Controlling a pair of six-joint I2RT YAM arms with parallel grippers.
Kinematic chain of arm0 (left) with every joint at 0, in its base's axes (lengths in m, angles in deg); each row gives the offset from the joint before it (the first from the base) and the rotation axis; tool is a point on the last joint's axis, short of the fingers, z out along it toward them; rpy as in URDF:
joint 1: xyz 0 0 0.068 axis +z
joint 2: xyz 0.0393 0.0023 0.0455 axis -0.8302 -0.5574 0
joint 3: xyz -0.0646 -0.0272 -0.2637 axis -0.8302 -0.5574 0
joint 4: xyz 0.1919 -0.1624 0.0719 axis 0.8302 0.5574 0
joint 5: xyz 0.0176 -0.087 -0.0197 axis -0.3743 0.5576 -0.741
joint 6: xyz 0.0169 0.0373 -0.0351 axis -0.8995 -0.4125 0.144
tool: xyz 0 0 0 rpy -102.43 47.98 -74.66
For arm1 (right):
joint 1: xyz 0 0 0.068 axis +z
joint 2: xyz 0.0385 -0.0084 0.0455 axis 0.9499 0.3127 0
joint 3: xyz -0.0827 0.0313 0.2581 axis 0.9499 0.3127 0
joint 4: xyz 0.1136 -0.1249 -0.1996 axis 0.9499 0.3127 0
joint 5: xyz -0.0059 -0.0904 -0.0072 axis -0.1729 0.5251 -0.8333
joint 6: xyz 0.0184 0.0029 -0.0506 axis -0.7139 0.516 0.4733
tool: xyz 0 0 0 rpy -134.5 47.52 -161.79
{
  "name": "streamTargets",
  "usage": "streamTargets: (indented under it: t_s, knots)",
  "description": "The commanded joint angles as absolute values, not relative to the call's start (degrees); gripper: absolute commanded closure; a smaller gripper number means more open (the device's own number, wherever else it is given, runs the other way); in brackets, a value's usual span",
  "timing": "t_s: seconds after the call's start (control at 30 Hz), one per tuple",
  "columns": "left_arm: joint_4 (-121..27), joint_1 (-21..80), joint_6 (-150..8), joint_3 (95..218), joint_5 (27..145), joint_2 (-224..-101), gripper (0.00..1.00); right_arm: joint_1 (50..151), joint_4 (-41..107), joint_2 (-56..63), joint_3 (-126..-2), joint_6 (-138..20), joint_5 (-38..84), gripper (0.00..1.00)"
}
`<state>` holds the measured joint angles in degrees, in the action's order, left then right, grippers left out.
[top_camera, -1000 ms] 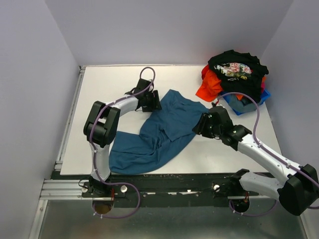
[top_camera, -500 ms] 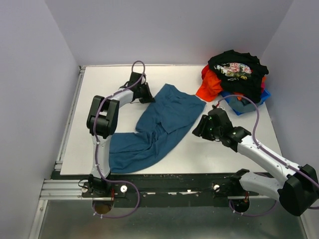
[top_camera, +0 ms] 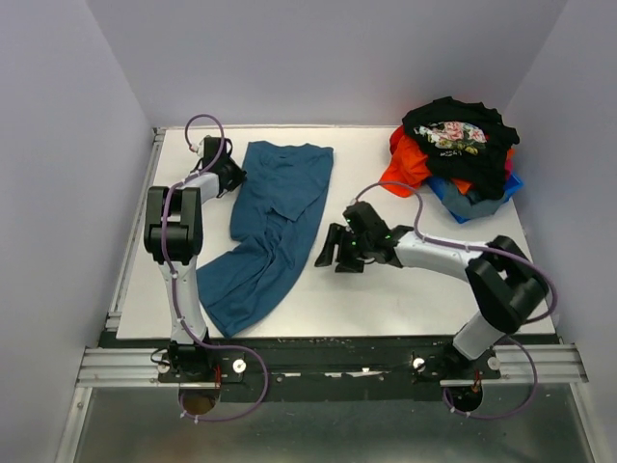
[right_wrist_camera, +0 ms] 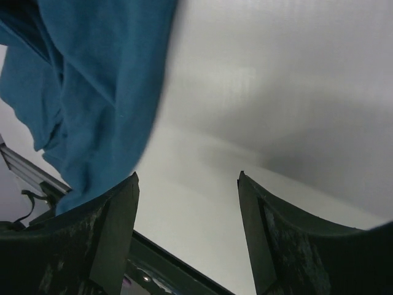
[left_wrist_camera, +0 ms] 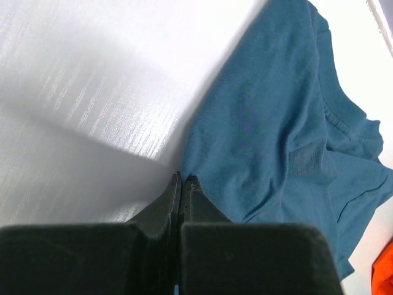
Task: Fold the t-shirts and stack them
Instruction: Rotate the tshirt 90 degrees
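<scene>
The teal-blue t-shirt (top_camera: 275, 217) lies stretched from the back of the table toward the front left, partly crumpled. My left gripper (top_camera: 234, 177) is at its back-left edge, jaws shut on the shirt's hem (left_wrist_camera: 202, 178); its fingertips (left_wrist_camera: 191, 183) pinch the cloth (left_wrist_camera: 270, 123). My right gripper (top_camera: 335, 258) hovers just right of the shirt, open and holding nothing (right_wrist_camera: 187, 178), with the teal cloth (right_wrist_camera: 92, 92) to its left. At the back right a pile holds the black floral t-shirt (top_camera: 455, 130) on top, the orange-red one (top_camera: 405, 172) and a bright blue bin (top_camera: 474, 204) beneath.
The white table (top_camera: 424, 289) ends at a metal rail (top_camera: 318, 352) along the front, also seen in the right wrist view as a dark rail (right_wrist_camera: 24, 166). Grey walls close in the left, back and right.
My left gripper has shut on the teal shirt and dragged it to the back left, straightening it. My right gripper has let go, opened wider and swung left beside the shirt.
</scene>
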<state>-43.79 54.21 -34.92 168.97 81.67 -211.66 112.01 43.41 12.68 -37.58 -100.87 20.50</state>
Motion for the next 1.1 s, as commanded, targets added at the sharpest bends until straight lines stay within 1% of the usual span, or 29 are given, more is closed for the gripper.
streamTargets:
  t_s: [0.0,0.1,0.17,0.43,0.53,0.57,0.63,0.77,0.8,0.93,1.07]
  knots:
    - [-44.6,54.1,-33.5,168.1,76.2,-209.5,1.0,115.5,38.3,20.1,-44.7,-105.1,17.7,0.27]
    - [-44.7,54.5,-33.7,168.2,76.2,-209.3,1.0,116.9,39.9,24.4,-49.0,-106.4,19.2,0.3]
    - [-44.6,54.7,-33.8,168.1,76.3,-209.3,1.0,117.1,41.7,27.1,-51.4,-107.5,20.0,0.34]
    - [-44.6,55.4,-34.6,169.0,77.5,-210.1,1.0,118.5,45.9,33.3,-56.9,-108.4,23.6,0.46]
    - [-44.7,55.5,-34.7,169.1,77.5,-210.1,1.0,118.5,47.1,35.3,-58.5,-108.5,23.9,0.53]
    - [-44.6,55.5,-34.7,169.1,77.6,-210.1,1.0,118.6,47.1,35.5,-58.6,-108.5,23.9,0.57]
    - [-44.6,55.6,-34.9,169.0,77.5,-210.1,1.0,118.5,47.2,36.0,-59.0,-108.1,23.9,0.67]
    - [-46.0,55.6,-34.7,168.0,79.3,-209.7,1.0,118.3,47.6,36.2,-59.5,-105.7,24.3,0.98]
    - [-46.8,55.6,-34.4,167.2,79.5,-209.4,1.0,117.8,48.1,36.0,-59.6,-104.6,24.9,0.99]
    - [-50.5,55.3,-32.6,161.5,80.5,-207.9,1.0,114.8,49.9,33.2,-57.1,-101.4,26.5,0.99]
    - [-55.6,53.6,-29.9,154.0,79.7,-204.8,1.0,107.7,49.9,28.5,-51.4,-97.4,25.5,0.99]
